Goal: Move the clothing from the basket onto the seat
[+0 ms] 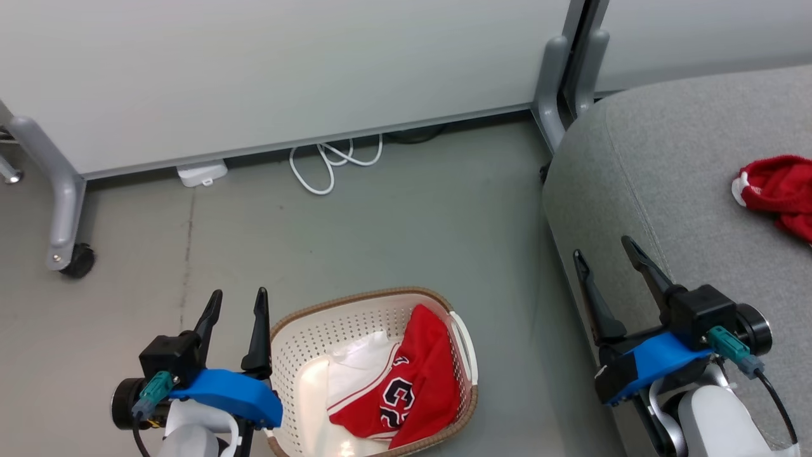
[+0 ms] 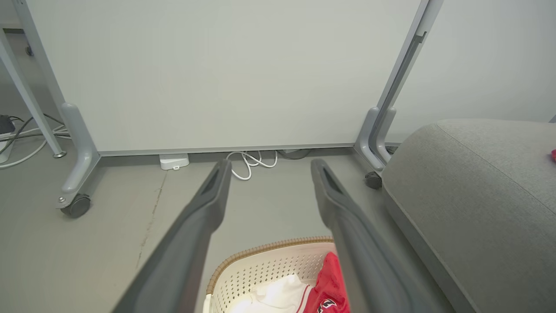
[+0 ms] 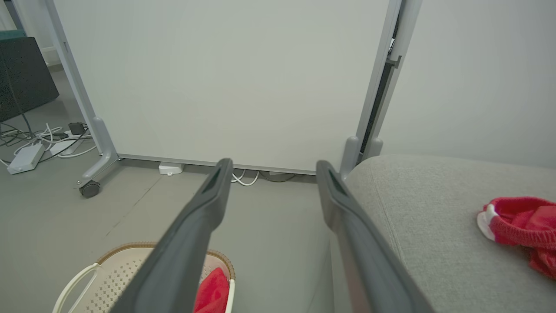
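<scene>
A red jersey (image 1: 415, 371), lettering illegible, and white garment (image 1: 356, 368) are contained in the basket (image 1: 317, 330); left gripper (image 1: 239, 292) and right gripper (image 1: 601, 246) are held spread.

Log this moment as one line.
left gripper: open, empty, by basket | right gripper: open, empty, at edge of seat | basket: red jersey, white garment inside | seat: one red garment on it

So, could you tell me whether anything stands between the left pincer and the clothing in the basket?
Nothing visible does. The left pincer, open and empty, hangs just left of the basket, and the red jersey and white garment lie uncovered in it. Only a strip of floor separates the basket from the seat.
</scene>
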{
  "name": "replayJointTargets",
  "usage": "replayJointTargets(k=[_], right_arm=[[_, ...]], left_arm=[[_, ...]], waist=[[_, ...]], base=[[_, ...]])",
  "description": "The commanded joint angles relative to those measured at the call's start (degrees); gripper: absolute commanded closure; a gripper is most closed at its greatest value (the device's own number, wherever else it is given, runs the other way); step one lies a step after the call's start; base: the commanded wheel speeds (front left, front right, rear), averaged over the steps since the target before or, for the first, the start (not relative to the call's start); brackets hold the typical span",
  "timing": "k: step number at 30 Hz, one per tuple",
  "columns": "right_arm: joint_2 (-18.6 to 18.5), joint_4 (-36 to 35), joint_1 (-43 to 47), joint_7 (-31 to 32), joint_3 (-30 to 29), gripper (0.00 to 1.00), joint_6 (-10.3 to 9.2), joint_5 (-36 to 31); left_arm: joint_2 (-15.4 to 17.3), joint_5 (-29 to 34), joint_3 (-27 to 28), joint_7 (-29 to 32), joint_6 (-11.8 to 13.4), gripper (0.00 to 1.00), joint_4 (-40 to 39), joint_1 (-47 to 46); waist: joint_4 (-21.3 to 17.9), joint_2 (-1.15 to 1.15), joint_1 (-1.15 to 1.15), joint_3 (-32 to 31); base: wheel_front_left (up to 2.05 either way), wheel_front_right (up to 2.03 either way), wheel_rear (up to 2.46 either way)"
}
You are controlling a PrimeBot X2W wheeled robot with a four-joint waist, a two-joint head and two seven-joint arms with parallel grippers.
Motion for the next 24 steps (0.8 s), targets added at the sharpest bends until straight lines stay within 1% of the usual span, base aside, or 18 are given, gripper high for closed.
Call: replayJointTargets(k=[1, 6, 12, 24], right_arm=[[-0.20, -0.37, -0.98, 0.13, 0.45, 0.00, 0.01, 0.34], [-0.30, -1.05, -3.24, -0.16, 2.23, 0.00, 0.01, 0.50], [0.28, -1.96, -6.20, -0.62, 4.60, 0.00, 0.01, 0.65], [1.97, -2.29, -12.77, -3.03, 8.92, 0.00, 0.01, 0.94]], left_arm=[[0.40, -0.17, -0.27, -0.15, -0.02, 0.00, 0.50, -1.43], [0.86, -0.52, -3.22, -0.15, -0.02, 0.00, 4.72, -5.10], [1.51, -0.95, -5.41, -0.14, -0.02, 0.00, 10.04, -10.08], [4.41, -3.28, -13.62, 0.73, -0.02, 0.00, 21.13, -19.83]], waist=[[-2.09, 0.00, 0.00, 2.73], [-5.12, 0.00, 0.00, 7.19], [-9.04, 0.00, 0.00, 13.17], [-15.75, 0.00, 0.00, 25.84]], base=[[0.00, 0.00, 0.00], [0.00, 0.00, 0.00], [0.00, 0.00, 0.00], [0.00, 0.00, 0.00]])
